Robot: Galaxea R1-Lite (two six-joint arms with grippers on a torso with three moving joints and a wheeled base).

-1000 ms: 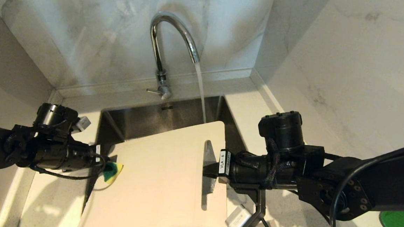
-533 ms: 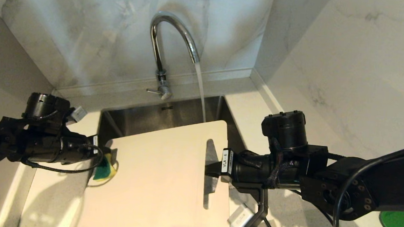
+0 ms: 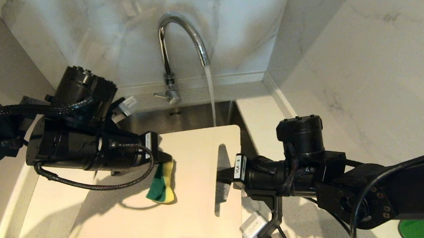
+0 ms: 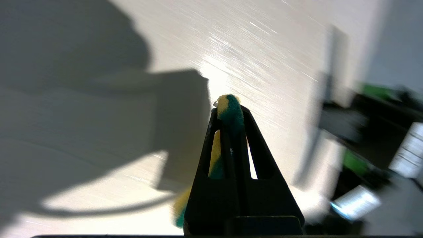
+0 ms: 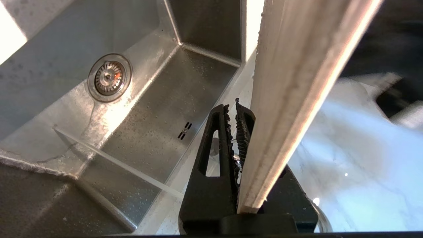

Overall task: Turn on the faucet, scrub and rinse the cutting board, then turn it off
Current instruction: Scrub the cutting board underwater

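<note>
Left gripper [image 3: 169, 159] has swung in from the board's left edge to mid-board w/ the sponge [image 3: 162, 184] pinched tight between its fingers; in the wrist view the sponge [image 4: 228, 112] pokes out past the fingertips. A sec ago it hung off the left side, sponge barely at the edge. Now the sponge hangs down onto the cutting board [image 3: 192, 206], so this reads as a scrub stroke across the face.

Right gripper [image 3: 227, 177] hasn't budged: clamped on the board's right end at the handle slot, board edge [image 5: 290, 99] wedged between its fingers, holding it tilted over the sink [image 3: 197, 114].

Faucet [image 3: 182, 36] is on; the stream drops just behind the board's far edge into the basin, can't tell if it wets the board.

Meaning: tap step done, scrubbing underway. Rinse & shut-off still to go. Probably more passes needed, since only the left-to-middle strip looks covered so far.
</note>
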